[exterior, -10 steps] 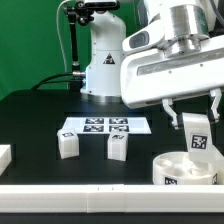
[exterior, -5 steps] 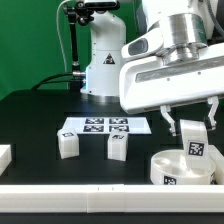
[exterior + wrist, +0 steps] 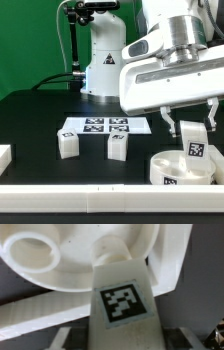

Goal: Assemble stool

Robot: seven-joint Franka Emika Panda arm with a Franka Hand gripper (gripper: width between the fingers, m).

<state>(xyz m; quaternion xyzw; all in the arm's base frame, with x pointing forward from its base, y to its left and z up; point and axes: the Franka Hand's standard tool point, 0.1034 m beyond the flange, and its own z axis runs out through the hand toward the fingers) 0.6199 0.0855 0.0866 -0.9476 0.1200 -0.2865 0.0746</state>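
Gripping one leg [image 3: 194, 143] tight between its fingers, the gripper [image 3: 191, 127] holds its end on the round seat [image 3: 170, 172] at the exterior view's right. A second leg [image 3: 68, 143] and a third leg [image 3: 118, 145] sit by the marker board [image 3: 105, 126].

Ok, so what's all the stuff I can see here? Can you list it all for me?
seat: one, white and round, on the table at the exterior view's right, under the tool
loose legs: two, white with black-and-white tags, standing apart in front of the marker board
held leg: one, white with a tag, over the seat
marker board: one, white with tags, flat on the table
plain block: one, white, at the exterior view's left edge
rail: one, white, along the front
table: one, black
backdrop: one, green, behind everything
robot arm: one, white
tool: one, shut on the held leg
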